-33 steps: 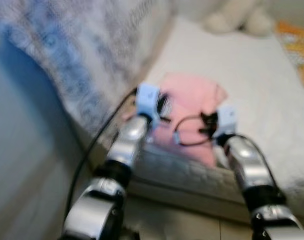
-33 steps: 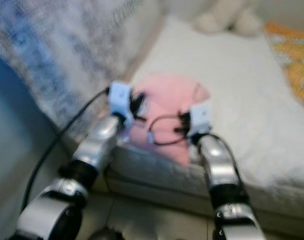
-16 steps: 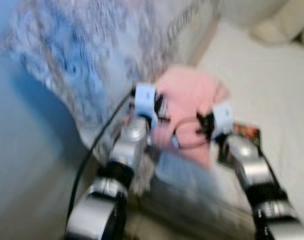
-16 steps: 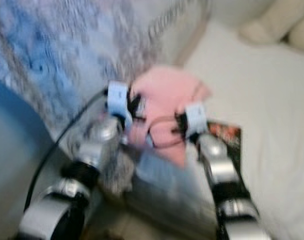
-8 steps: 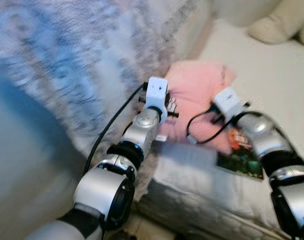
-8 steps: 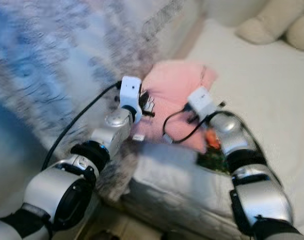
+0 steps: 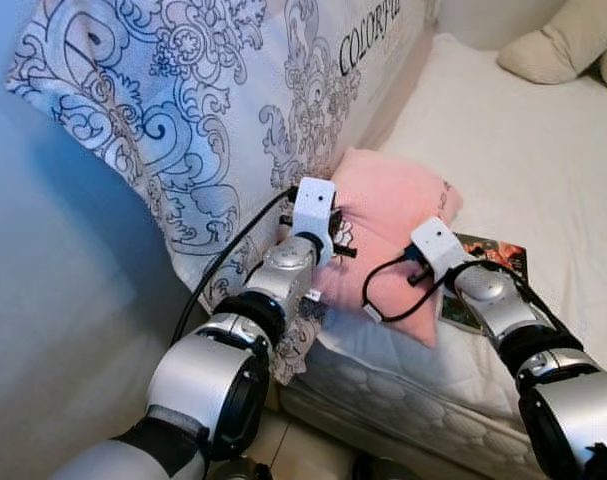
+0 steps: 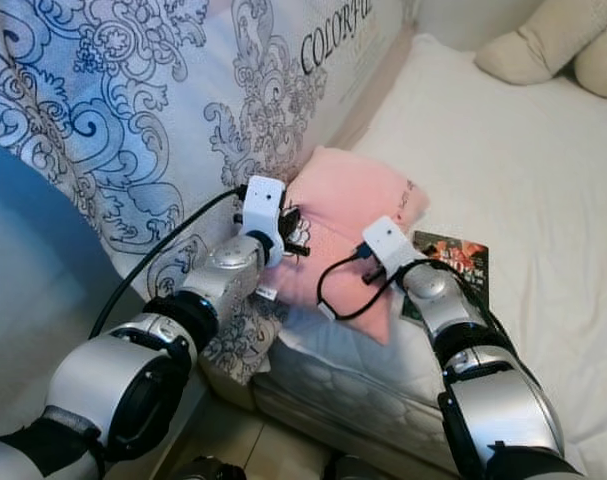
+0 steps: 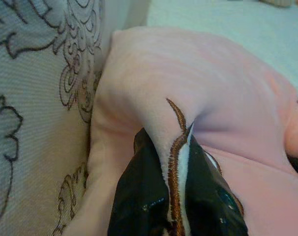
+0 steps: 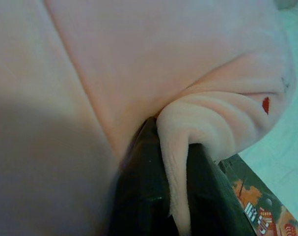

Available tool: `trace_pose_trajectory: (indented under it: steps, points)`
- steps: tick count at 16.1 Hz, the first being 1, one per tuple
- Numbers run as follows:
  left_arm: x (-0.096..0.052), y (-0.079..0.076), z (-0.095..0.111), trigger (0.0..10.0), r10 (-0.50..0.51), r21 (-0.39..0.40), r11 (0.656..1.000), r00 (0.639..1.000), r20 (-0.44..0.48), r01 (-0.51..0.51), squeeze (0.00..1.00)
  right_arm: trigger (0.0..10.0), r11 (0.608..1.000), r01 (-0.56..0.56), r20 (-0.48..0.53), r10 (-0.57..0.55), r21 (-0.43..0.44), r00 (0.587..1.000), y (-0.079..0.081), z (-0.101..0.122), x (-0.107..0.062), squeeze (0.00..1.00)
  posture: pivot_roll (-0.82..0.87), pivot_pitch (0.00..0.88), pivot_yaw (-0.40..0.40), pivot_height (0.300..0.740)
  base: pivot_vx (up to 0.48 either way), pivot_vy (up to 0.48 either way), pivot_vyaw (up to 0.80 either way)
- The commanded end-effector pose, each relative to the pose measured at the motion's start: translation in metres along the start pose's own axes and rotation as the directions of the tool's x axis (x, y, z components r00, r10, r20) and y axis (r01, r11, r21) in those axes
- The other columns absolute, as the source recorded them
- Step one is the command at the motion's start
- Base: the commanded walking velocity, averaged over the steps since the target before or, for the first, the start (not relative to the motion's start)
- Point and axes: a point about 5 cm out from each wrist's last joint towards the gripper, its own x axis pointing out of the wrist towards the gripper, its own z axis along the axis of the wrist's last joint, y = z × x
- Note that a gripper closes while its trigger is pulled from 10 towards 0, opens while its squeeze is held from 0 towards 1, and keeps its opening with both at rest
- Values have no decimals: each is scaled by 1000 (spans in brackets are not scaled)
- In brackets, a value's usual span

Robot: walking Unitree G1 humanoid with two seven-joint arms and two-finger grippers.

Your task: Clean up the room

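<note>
Pink pillow (image 7: pixel 383 215) now lies settled on the bed (image 7: pixel 523 140) beside the patterned pillow (image 7: pixel 213 110); left claw (image 9: pixel 180 206) and right claw (image 10: pixel 176 196) remain clenched on it, release seemingly next.

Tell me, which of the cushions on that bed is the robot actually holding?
The small plain pink pillow: both the left pincer and the right pincer pinch folds of it. The big white pillow with blue-grey scroll print stands untouched beside it.
</note>
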Motion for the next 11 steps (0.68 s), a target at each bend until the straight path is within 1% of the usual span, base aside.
trace_pose_trajectory:
  steps: [1, 2, 3, 4, 5, 6, 7, 8, 9, 10, 11]
  points:
    - [3, -65, 1, 10000, -120, -102, 987, 992, 48, 124, 0, 10000, 997, 69, -76, -67, 21, 995, -16, -18, -7, 0, -38, 128, 29, 740, 0, 0, 0]
    - [4, -69, 9, 10000, -124, -127, 983, 990, 70, 132, 0, 10000, 988, 150, -50, -148, 29, 988, -32, -11, -9, 0, -44, 134, 33, 740, 0, 0, 0]
    - [5, -70, 15, 10000, -124, -132, 982, 988, 87, 135, 0, 10000, 981, 190, -35, -189, 32, 981, -40, -7, -10, 0, -44, 134, 33, 740, 0, 0, 0]
    - [7, -69, 30, 10000, -111, -131, 983, 985, 130, 128, 0, 10000, 965, 255, 3, -256, 64, 967, -52, 3, -11, 0, -53, 139, 34, 740, 0, 0, 0]
    - [7, -67, 34, 10000, -102, -122, 985, 984, 144, 120, 0, 10000, 959, 264, 8, -266, 104, 964, -54, 5, -11, 0, -53, 139, 34, 740, 0, 0, 0]
    - [8, -57, 33, 10000, -68, -111, 990, 988, 140, 83, 0, 10000, 911, 252, -20, -259, 326, 966, -49, 0, -10, 0, -54, 140, 30, 740, 0, 0, 0]
    - [7, -54, 32, 10000, -55, -108, 992, 989, 135, 70, 0, 10000, 879, 245, -31, -255, 410, 966, -47, -2, -9, 0, -54, 140, 30, 740, 0, 0, 0]
    - [7, -50, 28, 10000, -40, -110, 993, 991, 124, 54, 0, 10000, 849, 237, -50, -243, 472, 969, -43, -6, -9, 0, -54, 140, 30, 740, 0, 0, 0]
    - [6, -48, 16, 10000, -25, -117, 993, 996, 89, 36, 0, 10000, 816, 237, -98, -219, 528, 971, -34, -16, -9, 0, -43, 145, 26, 740, 0, 0, 0]
    - [4, -52, 6, 10000, -33, -98, 994, 997, 63, 39, 0, 10000, 785, 246, -148, -197, 569, 969, -26, -27, -9, 0, -45, 147, 24, 740, 0, 0, 0]
    - [4, -56, 2, 10000, -56, -95, 994, 997, 49, 60, 0, 10000, 778, 254, -170, -190, 575, 967, -22, -32, -10, 0, -45, 147, 24, 740, 0, 0, 0]
